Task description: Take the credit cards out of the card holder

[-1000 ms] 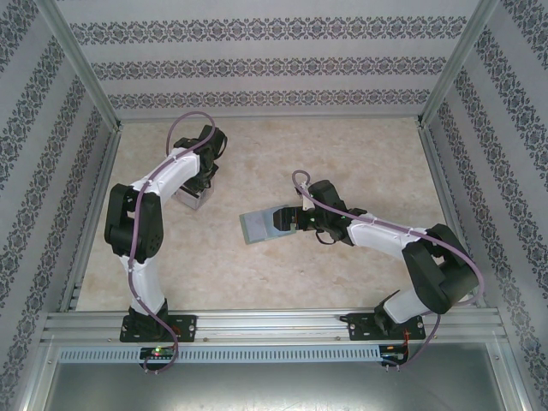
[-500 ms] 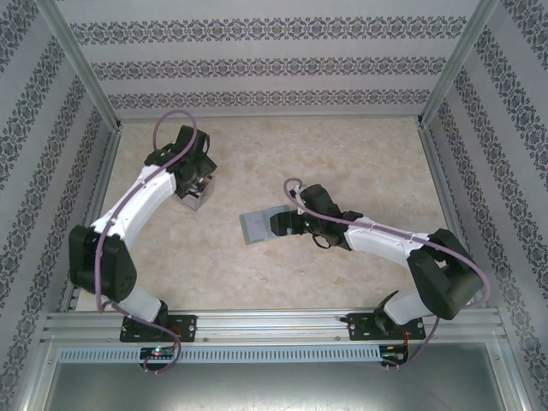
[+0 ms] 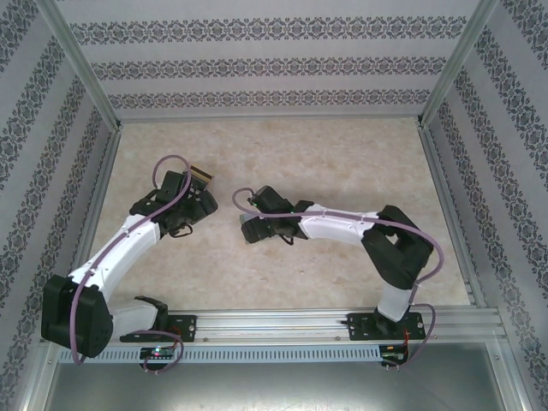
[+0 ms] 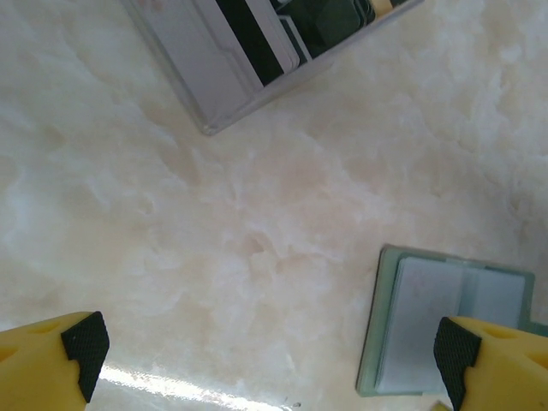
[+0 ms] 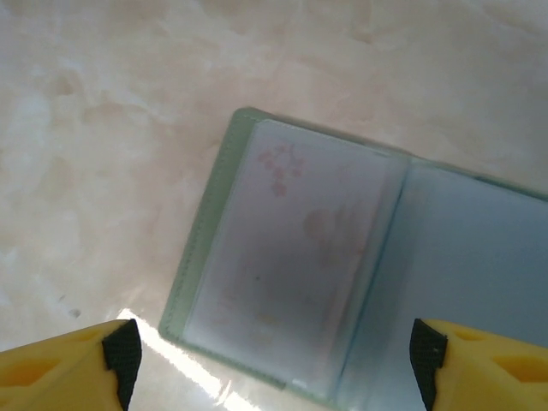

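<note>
Closest to the arm bases, the card holder (image 5: 462, 274) lies open and flat on the marbled tabletop (image 4: 257, 214). A grey-green edge frames the pale grey-blue panels on either side of its centre crease. A pale credit card (image 5: 291, 274) with faint pinkish marks shows through the left panel, tucked inside the holder.

The right gripper (image 5: 276, 349) hangs directly over the card holder. Its yellow, black-padded fingers (image 5: 120, 351) are spread wide, one on each side of the holder's left half, and clasp nothing. Whether the tips touch the holder cannot be told.

Just left of the card holder, the left gripper (image 4: 270, 347) hovers over bare tabletop. Its fingers (image 4: 84, 342) are released, wide apart and empty. In the left wrist view one corner of the holder lies beside the right-hand fingertip.

Farther off, beyond the card holder and to its left, stands a small clear-walled box (image 4: 205, 77) with a tan edge. Flat pieces stand inside it, one grey with a black stripe, the rest dark and cropped.
</note>
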Robot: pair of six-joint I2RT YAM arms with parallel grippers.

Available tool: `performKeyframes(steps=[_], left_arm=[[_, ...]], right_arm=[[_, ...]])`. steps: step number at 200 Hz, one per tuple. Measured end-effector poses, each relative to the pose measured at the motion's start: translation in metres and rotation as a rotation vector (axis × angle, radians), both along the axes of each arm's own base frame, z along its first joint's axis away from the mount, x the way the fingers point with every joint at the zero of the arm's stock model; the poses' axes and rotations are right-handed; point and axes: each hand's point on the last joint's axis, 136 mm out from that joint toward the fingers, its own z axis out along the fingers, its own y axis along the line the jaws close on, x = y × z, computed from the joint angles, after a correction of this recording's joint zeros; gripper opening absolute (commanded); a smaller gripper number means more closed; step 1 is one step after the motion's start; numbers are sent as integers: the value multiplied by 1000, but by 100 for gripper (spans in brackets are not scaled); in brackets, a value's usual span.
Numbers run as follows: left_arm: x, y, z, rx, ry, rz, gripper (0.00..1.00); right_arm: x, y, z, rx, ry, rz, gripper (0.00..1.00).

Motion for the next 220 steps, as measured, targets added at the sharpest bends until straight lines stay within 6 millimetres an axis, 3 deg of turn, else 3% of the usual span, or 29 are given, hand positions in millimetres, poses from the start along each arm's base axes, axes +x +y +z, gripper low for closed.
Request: performKeyframes(steps=[59,126,154,193,220], left_arm=[[-1,-11,-13,-43,-12,-58,99],[1,-28,-36,-120,23,-98,99],[3,-34,-40,-162,36,-93,100],[4,-47,-51,-218,76,-99,85],[8,-66,-54,-279,83,-136,75]], right_arm=[[3,-8,-18,-88,94,-46,78],[10,-38,-35,-196,163,-106,78],[11,-39,-36,-212,166,-103,72],[15,-44,-38,-216,170,-120,62],[17,-47,-39,-196,184,-132,61]])
